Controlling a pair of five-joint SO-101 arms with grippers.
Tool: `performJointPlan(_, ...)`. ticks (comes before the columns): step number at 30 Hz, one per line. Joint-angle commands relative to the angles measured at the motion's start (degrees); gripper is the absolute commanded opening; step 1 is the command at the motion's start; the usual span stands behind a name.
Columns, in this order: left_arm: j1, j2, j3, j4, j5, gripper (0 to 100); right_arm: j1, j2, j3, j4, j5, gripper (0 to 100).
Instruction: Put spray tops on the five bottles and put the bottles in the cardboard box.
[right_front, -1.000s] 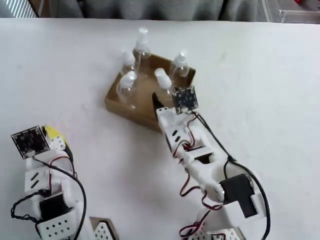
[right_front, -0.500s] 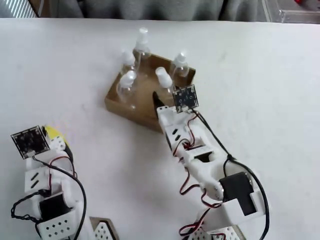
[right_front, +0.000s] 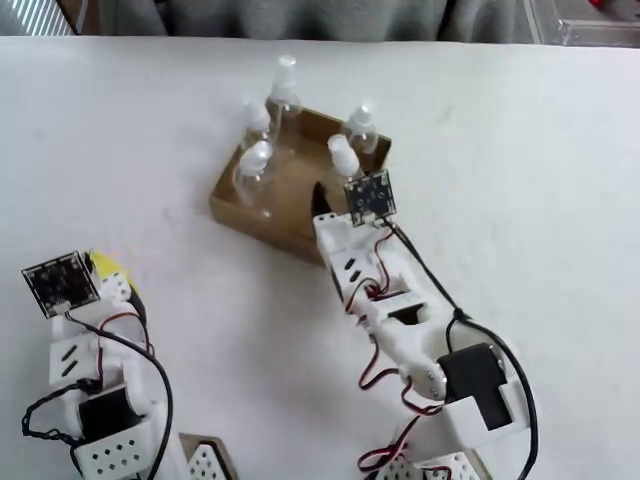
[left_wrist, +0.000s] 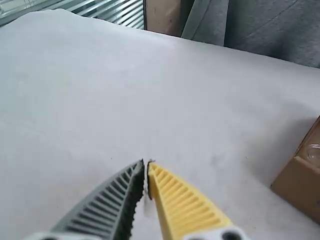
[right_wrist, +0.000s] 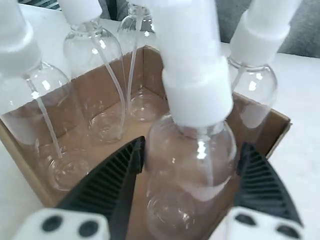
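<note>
Holding the fifth bottle (right_wrist: 192, 145) at the box's (right_front: 250, 215) 2 o'clock side, our right gripper (right_wrist: 192, 152) clasps its belly; we should seat it upright before releasing. Left gripper (left_wrist: 146, 169), 8 o'clock, clenched.

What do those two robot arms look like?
The left arm and right arm are white plastic with black motor blocks, thin red and black cables, and a black square board at each wrist. The left gripper has ridged fingers, one grey, one yellow; the right gripper has both black.
</note>
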Motion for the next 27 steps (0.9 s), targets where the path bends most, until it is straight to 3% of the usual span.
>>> performJointPlan(1, 0.0, -0.5, -0.1, 0.1, -0.5, 2, -0.8, -0.4, -1.5, -0.6, 0.4, 32.9)
performJointPlan(27, 0.0, -0.5, -0.1, -0.1, -0.5, 2, -1.5, -5.5, -0.9, -0.7, -1.9, 35.8)
